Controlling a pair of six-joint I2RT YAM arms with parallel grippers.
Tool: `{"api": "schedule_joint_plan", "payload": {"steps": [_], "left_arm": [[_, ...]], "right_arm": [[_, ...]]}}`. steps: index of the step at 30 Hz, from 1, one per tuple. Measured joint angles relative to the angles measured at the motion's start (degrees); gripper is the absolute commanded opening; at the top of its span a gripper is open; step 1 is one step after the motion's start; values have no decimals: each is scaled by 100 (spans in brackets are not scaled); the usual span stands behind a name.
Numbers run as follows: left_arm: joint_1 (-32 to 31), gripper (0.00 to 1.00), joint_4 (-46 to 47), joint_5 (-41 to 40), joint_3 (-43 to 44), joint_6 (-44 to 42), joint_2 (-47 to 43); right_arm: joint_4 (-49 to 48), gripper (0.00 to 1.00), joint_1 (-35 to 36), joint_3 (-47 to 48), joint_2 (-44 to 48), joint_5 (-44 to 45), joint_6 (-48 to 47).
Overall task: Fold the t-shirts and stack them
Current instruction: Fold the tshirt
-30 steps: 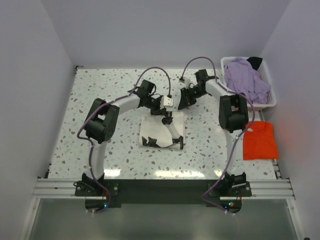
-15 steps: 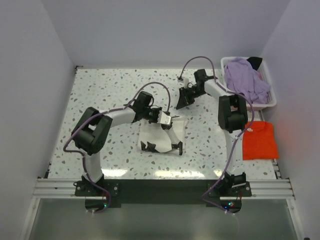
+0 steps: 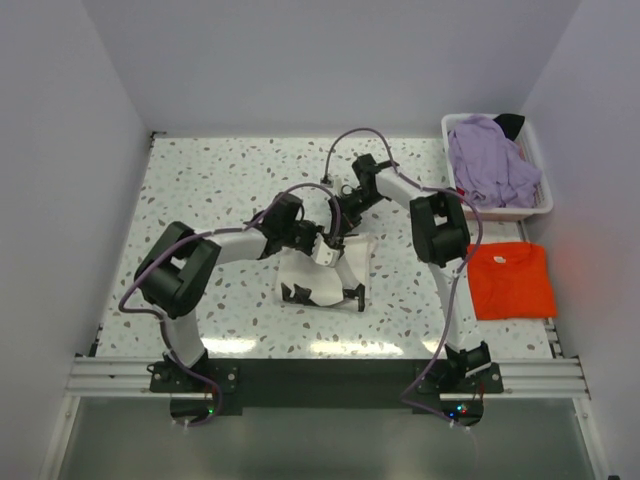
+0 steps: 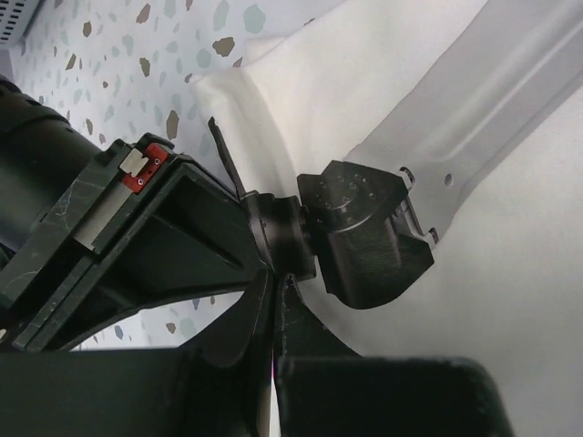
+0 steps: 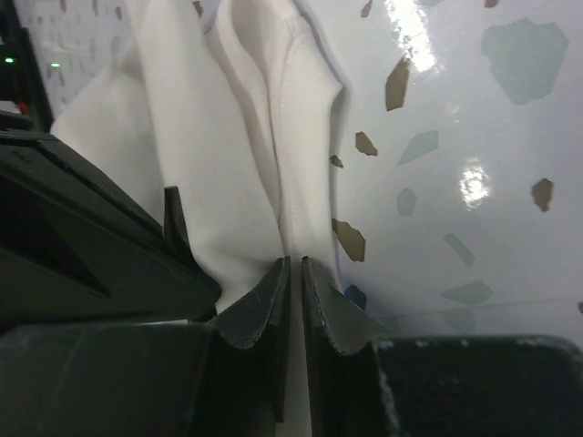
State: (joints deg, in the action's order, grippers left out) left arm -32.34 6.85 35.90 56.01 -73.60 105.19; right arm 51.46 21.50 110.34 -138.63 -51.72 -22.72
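Finds the left gripper pressed together, tips low over the white shirt; any cloth caught there not discernible. Finds the right gripper just beyond it, nearly touching, pinching a raised fold of that shirt. Notes the orange shirt well off to the right gripper's right, flat on the table; the lavender shirt heaped in the basket behind that.

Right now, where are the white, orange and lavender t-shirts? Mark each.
white t-shirt (image 3: 320, 278), top view, flat middle of the cloth.
orange t-shirt (image 3: 512, 282), top view, centre of its body.
lavender t-shirt (image 3: 490, 160), top view, middle of the crumpled heap.
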Motion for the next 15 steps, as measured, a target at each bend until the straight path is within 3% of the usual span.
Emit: {"api": "schedule_joint_plan", "payload": {"steps": [15], "left_arm": [[-33, 0, 1156, 46, -723, -363, -581]], "right_arm": [[804, 13, -42, 697, -623, -326, -70]]}}
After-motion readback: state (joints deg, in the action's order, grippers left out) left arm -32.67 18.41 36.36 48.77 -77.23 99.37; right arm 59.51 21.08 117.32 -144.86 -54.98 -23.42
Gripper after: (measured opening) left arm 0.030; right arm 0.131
